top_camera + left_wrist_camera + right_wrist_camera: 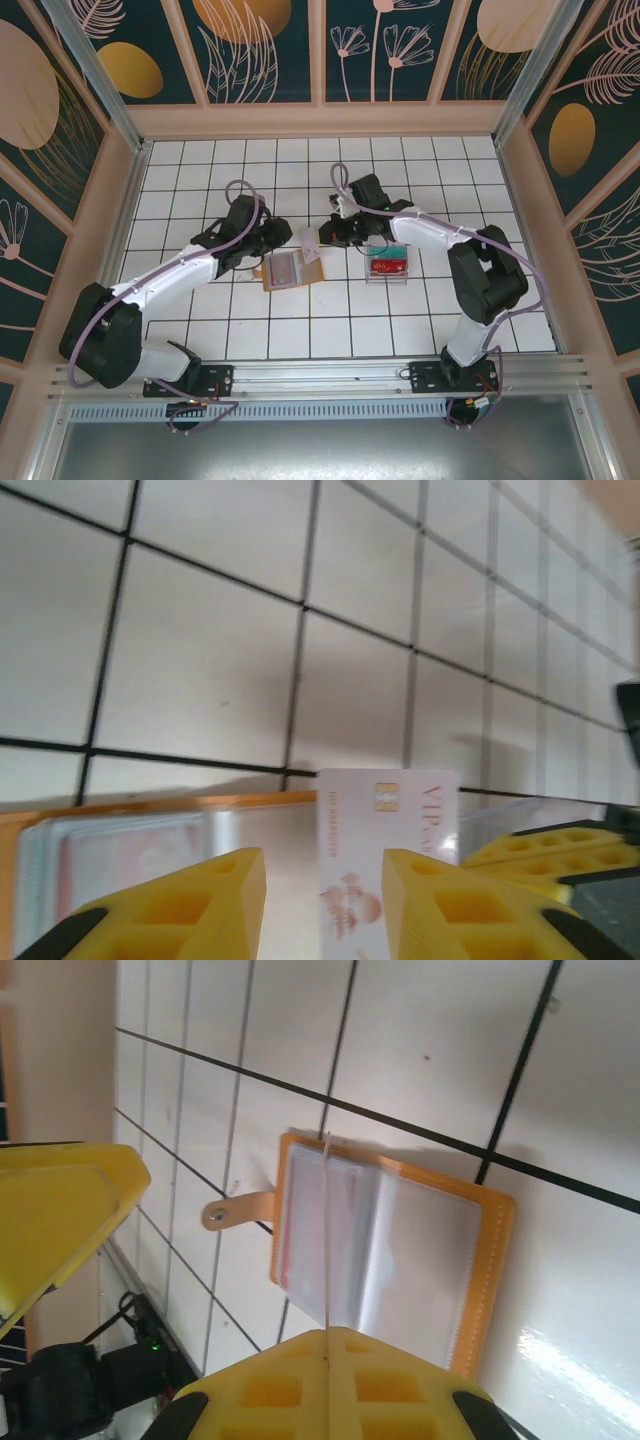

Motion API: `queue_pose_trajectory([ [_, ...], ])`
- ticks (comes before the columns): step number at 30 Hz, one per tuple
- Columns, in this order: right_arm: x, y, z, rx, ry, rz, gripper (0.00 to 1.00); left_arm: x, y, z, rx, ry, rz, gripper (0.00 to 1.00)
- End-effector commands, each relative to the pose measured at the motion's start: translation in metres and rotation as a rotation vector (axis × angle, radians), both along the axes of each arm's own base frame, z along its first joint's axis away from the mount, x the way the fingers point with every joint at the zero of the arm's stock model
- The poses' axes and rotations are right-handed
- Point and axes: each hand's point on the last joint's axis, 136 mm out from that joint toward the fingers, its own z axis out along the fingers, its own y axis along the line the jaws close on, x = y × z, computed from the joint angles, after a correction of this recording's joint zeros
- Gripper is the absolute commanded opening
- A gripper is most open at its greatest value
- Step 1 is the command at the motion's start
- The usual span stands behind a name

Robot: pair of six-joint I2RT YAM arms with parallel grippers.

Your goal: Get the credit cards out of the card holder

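The card holder (285,271) lies open on the tiled table, tan-orange rim up, clear pockets showing. A reddish card (292,1228) sits in one pocket. My right gripper (326,238) is shut on a white credit card (327,1222), seen edge-on above the open card holder (470,1260). In the left wrist view that white credit card (375,830), with a chip and "VIP" print, stands between the fingers of my left gripper (322,865). Its jaws stand apart with a gap on the left of the card. The holder's orange edge (150,807) lies below.
A clear plastic box (389,262) with red contents stands just right of the holder, under the right arm. The holder's snap tab (235,1212) sticks out to one side. Wooden walls surround the tiled table (200,330).
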Motion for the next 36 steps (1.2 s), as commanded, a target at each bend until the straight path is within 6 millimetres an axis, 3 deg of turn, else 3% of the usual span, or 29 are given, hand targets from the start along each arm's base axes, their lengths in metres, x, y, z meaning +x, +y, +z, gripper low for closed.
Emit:
queue_pose_trajectory([
  [1, 0.002, 0.003, 0.031, 0.104, -0.034, 0.000, 0.00, 0.001, -0.012, 0.023, -0.171, -0.043, -0.021, 0.40],
  [5, -0.002, 0.011, 0.056, 0.226, -0.047, 0.012, 0.00, 0.001, -0.012, 0.034, -0.291, -0.070, -0.014, 0.40],
  [7, 0.005, 0.004, 0.068, 0.280, -0.057, -0.007, 0.00, 0.000, -0.014, 0.040, -0.333, -0.087, -0.020, 0.38],
  [10, 0.003, 0.007, 0.077, 0.325, -0.056, 0.011, 0.00, -0.001, -0.019, 0.047, -0.389, -0.102, -0.038, 0.34],
  [23, 0.003, 0.008, 0.085, 0.393, -0.040, 0.010, 0.00, -0.002, -0.026, 0.050, -0.445, -0.092, -0.064, 0.32],
  [30, 0.003, 0.008, 0.086, 0.396, -0.038, 0.010, 0.00, 0.001, -0.010, 0.040, -0.371, -0.086, 0.007, 0.33],
  [36, 0.003, 0.008, 0.087, 0.403, -0.039, 0.011, 0.00, -0.001, -0.012, 0.039, -0.376, -0.078, -0.011, 0.32],
])
